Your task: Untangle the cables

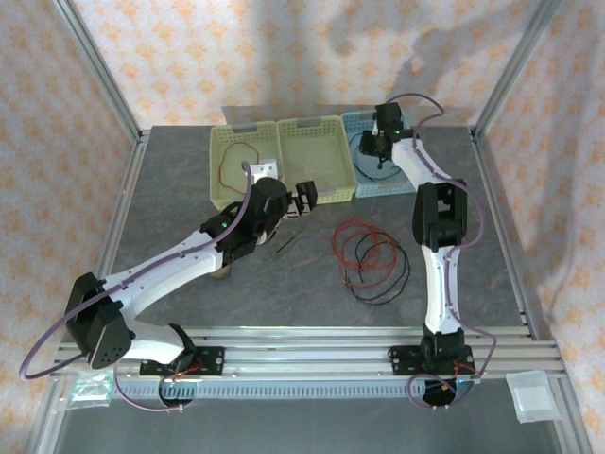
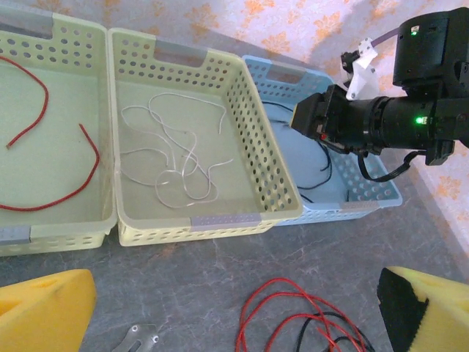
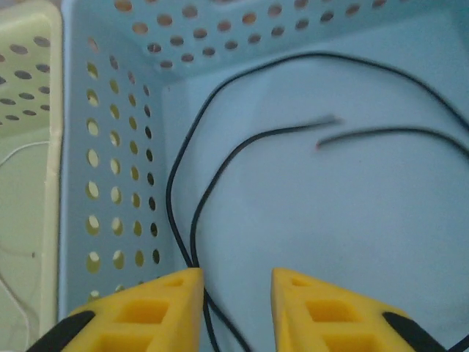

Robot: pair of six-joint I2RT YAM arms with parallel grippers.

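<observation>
A tangle of red and black cables [image 1: 369, 255] lies on the grey table between the arms; its red loops [image 2: 293, 315] show between my left gripper's yellow fingers [image 2: 44, 308]. My left gripper [image 1: 304, 200] [image 2: 236, 308] hangs wide open and empty before the baskets. A red cable [image 2: 51, 147] lies in the left yellow basket [image 2: 58, 238]. A whitish cable [image 2: 176, 154] lies in the middle yellow basket [image 2: 220, 224]. My right gripper [image 1: 376, 151] [image 3: 237, 282] is inside the blue basket [image 3: 110, 110], jaws apart. A black cable [image 3: 183, 191] runs along its left finger, unpinched.
A short dark stick [image 1: 286, 246] lies on the table left of the tangle. A small metal piece [image 2: 139, 339] sits near my left finger. The right arm [image 2: 381, 117] reaches over the blue basket [image 2: 366, 202]. Metal frame posts and patterned walls bound the table.
</observation>
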